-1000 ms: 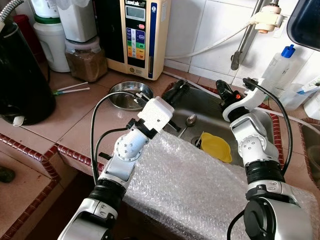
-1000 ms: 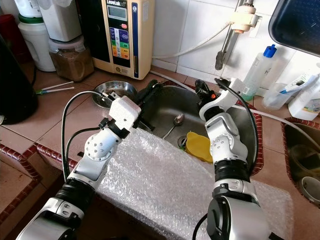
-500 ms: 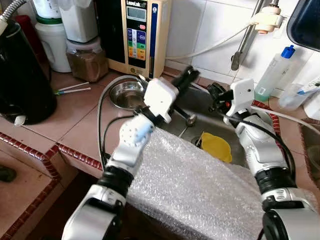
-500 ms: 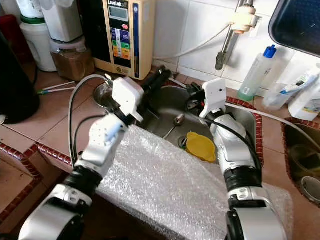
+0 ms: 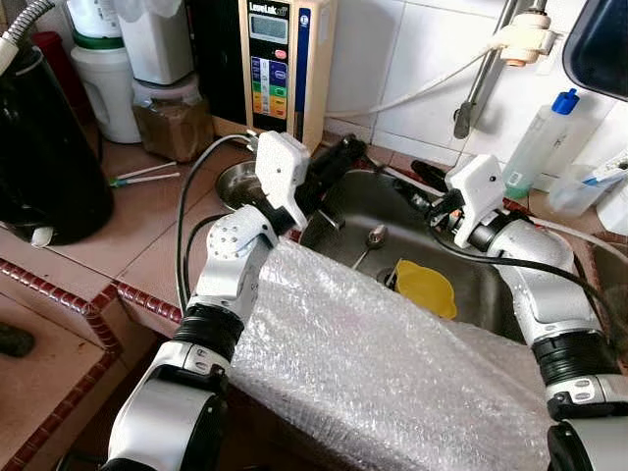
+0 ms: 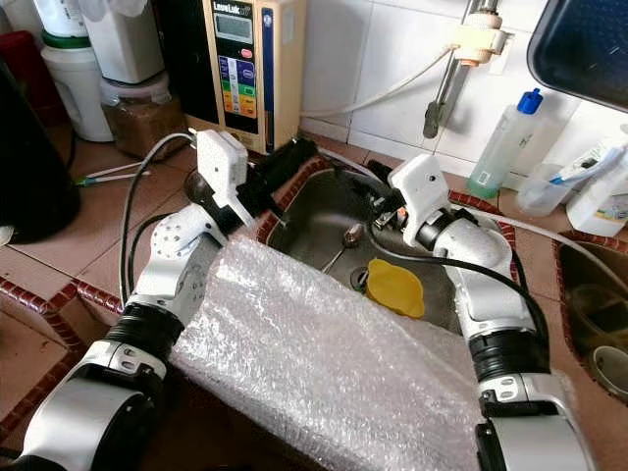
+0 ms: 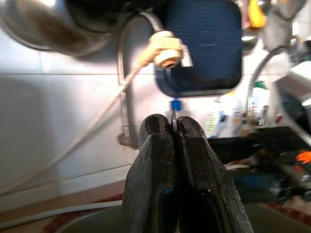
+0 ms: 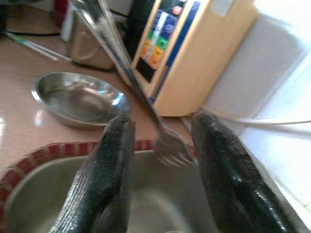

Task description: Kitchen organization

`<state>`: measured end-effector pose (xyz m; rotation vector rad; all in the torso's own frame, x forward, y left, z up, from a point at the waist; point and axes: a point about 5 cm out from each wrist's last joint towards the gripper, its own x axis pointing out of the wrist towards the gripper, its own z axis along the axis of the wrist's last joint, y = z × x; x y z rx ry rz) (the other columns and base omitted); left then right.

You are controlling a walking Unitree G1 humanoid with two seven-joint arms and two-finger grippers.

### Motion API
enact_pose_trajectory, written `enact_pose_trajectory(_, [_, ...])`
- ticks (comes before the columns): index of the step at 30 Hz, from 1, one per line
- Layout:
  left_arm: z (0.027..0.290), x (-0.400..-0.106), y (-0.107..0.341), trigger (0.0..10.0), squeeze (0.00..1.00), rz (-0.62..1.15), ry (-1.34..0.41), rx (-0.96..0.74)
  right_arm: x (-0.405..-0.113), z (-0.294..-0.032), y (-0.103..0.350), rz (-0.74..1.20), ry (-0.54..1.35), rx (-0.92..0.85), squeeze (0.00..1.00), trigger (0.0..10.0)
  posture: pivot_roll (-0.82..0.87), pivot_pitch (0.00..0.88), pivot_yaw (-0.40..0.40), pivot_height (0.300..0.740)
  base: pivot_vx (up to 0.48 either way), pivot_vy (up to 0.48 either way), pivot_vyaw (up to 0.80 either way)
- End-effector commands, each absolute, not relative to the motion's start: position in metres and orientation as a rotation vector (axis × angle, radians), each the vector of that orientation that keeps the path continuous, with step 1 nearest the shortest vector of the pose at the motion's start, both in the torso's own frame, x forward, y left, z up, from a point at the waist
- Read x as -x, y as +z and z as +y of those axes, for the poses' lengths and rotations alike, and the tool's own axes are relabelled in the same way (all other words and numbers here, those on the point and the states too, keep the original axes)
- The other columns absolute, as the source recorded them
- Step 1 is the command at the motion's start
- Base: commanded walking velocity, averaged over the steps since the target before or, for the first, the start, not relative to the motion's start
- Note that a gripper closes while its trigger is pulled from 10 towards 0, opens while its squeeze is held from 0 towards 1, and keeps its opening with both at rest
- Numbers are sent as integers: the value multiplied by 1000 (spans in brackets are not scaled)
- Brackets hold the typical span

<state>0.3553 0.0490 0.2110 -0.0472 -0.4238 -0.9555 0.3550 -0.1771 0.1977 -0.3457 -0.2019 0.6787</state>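
Terracotta tiles [image 5: 147, 245] cover the counter before us, and nearest to us a sheet of bubble wrap [image 5: 383, 363] drapes over the counter's front edge at the steel sink [image 5: 358, 211]. Beyond the wrap, a yellow lid [image 5: 424, 287] lies in the basin, with a spoon [image 5: 373, 238] just beside it towards the back.

Our left gripper [image 5: 343, 157] reaches over the sink's back-left corner; in its wrist view the two fingers [image 7: 160, 170] are pressed together with a thin metal sliver showing at their tips. What that sliver is, we cannot tell.

Our right gripper [image 6: 378, 201] comes in from the other side above the basin. Its fingers [image 8: 109, 165] are spread, and a fork [image 8: 146, 107] hangs between them, tines down over the sink, touching neither finger.

Further back a steel bowl [image 5: 240, 182] sits on the counter left of the sink, then the water ionizer [image 5: 280, 64] against the white wall tiles and a blue-capped bottle [image 5: 540, 142] to the right.
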Motion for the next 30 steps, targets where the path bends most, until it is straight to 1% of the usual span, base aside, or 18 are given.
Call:
enact_pose_trajectory(1, [42, -355, 216, 10000, 0, -428, -997, 39, -353, -175, 203, -215, 706, 349, 1000, 10000, 13, 0, -10, 740, 0, 0, 0])
enact_pose_trajectory(5, [38, -353, 214, 10000, 0, -416, -1016, 48, -352, -167, 206, -228, 738, 318, 1000, 10000, 12, 0, -9, 740, 0, 0, 0])
enact_pose_trajectory(7, [37, -353, 213, 10000, 0, -413, -1020, 49, -349, -161, 203, -212, 785, 319, 1000, 10000, 13, 0, -9, 740, 0, 0, 0])
enact_pose_trajectory(10, [37, -353, 213, 10000, 0, -412, -1029, 48, -350, -161, 203, -214, 776, 318, 1000, 10000, 12, 0, -9, 740, 0, 0, 0])
enact_pose_trajectory(11, [36, -352, 214, 10000, 0, -412, -1034, 50, -351, -160, 202, -214, 767, 314, 812, 10000, 12, 0, -10, 740, 0, 0, 0])
enact_pose_trajectory(12, [35, -352, 214, 10000, 0, -413, -1038, 52, -352, -160, 202, -213, 758, 311, 0, 10000, 12, 0, -10, 740, 0, 0, 0])
enact_pose_trajectory(14, [34, -351, 214, 10000, 0, -414, -1042, 54, -353, -159, 201, -211, 752, 305, 0, 10000, 12, 0, -10, 740, 0, 0, 0])
enact_pose_trajectory(15, [33, -350, 215, 10000, 0, -417, -1048, 56, -354, -158, 200, -211, 742, 293, 0, 4902, 15, 0, -11, 740, 0, 0, 0])
enact_pose_trajectory(16, [33, -350, 215, 10000, 0, -417, -1048, 56, -354, -158, 200, -211, 742, 293, 0, 4902, 15, 0, -11, 740, 0, 0, 0])
enact_pose_trajectory(17, [32, -350, 215, 10000, 0, -418, -1052, 55, -356, -157, 198, -214, 717, 278, 0, 0, 18, 0, -12, 740, 0, 0, 0])
enact_pose_trajectory(18, [31, -349, 215, 10000, 0, -419, -1059, 46, -360, -159, 197, -221, 652, 249, 0, 0, 21, 0, -13, 740, 0, 0, 0])
enact_pose_trajectory(24, [33, -349, 214, 10000, 0, -418, -1056, 44, -366, -162, 197, -220, 575, 245, 0, 0, 25, 0, -15, 740, 0, 0, 0])
enact_pose_trajectory(28, [33, -348, 212, 10000, 0, -414, -1052, 31, -372, -165, 196, -208, 491, 250, 0, 0, 30, 0, -18, 740, 0, 0, 0])
enact_pose_trajectory(30, [33, -348, 212, 10000, 0, -414, -1052, 24, -372, -165, 196, -207, 485, 248, 0, 0, 30, 0, -18, 740, 0, 0, 0])
